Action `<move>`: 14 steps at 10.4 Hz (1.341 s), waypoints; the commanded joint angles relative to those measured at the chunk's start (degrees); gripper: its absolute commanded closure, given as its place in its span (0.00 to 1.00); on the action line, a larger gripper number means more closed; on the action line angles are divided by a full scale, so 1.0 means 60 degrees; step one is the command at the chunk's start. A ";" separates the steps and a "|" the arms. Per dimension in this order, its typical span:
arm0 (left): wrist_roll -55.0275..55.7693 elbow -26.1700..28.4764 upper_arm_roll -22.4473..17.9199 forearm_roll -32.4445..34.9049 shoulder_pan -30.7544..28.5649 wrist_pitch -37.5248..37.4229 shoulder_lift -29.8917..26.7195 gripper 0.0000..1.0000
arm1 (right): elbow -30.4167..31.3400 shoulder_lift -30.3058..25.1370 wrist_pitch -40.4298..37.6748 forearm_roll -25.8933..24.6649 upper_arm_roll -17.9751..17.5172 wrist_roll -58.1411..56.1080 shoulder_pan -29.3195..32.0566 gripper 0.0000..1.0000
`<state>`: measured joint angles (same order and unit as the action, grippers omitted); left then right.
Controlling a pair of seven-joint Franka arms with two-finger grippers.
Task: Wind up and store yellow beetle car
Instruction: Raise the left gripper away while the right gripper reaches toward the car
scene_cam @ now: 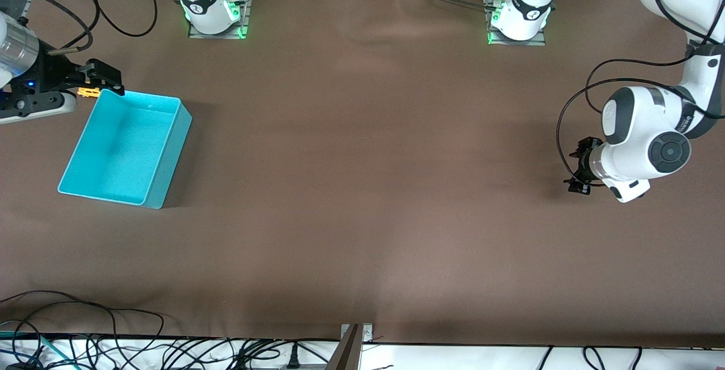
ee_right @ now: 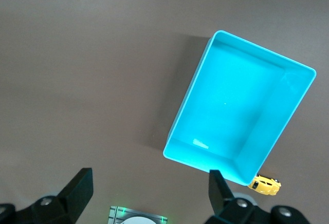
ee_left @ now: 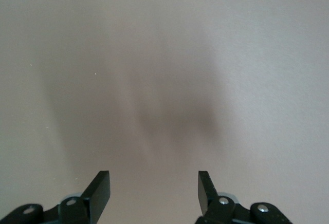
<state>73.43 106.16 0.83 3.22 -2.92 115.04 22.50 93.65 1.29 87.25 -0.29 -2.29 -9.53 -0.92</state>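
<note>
One car (ee_right: 264,185) sat on the brown surface (scene_cam: 362,188), touching one blue bin (scene_cam: 170,154). The right gripper (ee_right: 149,188) hung above, jaws wide, empty. The left gripper (ee_left: 154,190) moved, jaws wide, empty.

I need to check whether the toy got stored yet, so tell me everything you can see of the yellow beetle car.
The tiny yellow beetle car, a rounded, glossy plastic-looking toy with dark windows, sits upright on the brown tablecloth. It lies outside the cyan plastic bin, right by the bin's corner toward the robots' bases, at the right arm's end of the table. Whether it touches the bin wall cannot be told. The right gripper hangs open above it, not holding it.
</note>
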 commanded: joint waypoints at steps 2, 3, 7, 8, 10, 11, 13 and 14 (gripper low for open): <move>-0.1760 -0.0860 -0.0022 -0.0552 -0.0041 -0.1241 -0.0117 0.15 | -0.0125 0.0092 -0.0303 -0.0127 0.0030 -0.0023 -0.0214 0.00; -0.2099 -0.1065 -0.0022 -0.0552 -0.0041 -0.1505 -0.0102 0.13 | -0.0125 0.0078 -0.0332 -0.0113 0.0016 0.0063 -0.0228 0.00; -0.4365 -0.2455 -0.0007 -0.0537 -0.0041 -0.2822 -0.0102 0.00 | -0.0198 0.0005 -0.0507 -0.0083 0.0089 -0.0330 -0.0184 0.00; -0.5010 -0.2879 -0.0007 -0.0552 -0.0041 -0.3276 -0.0102 0.00 | -0.0300 0.0005 -0.0508 -0.0069 0.0118 -0.0331 -0.0170 0.00; -0.6372 -0.3875 0.0007 -0.0537 -0.0026 -0.4141 -0.0102 0.00 | -0.0330 0.0034 -0.0494 -0.0098 0.0089 -0.0199 -0.0184 0.00; -0.7148 -0.4257 0.0022 -0.0537 -0.0026 -0.4377 -0.0102 0.00 | -0.0330 0.0049 -0.0479 -0.0083 0.0089 -0.0185 -0.0199 0.00; -0.7857 -0.4961 0.0037 -0.0537 -0.0026 -0.4875 -0.0102 0.00 | -0.0345 0.0049 -0.0450 -0.0054 0.0089 -0.0286 -0.0199 0.00; -0.7888 -0.5138 0.0051 -0.0537 -0.0012 -0.4892 -0.0102 0.00 | -0.0345 0.0063 -0.0392 -0.0011 0.0074 -0.0186 -0.0199 0.00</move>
<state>28.77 78.20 0.99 1.55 -2.86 87.57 21.48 92.85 1.53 85.76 -0.29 -1.92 -10.29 -1.86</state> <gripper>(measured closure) 0.000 0.000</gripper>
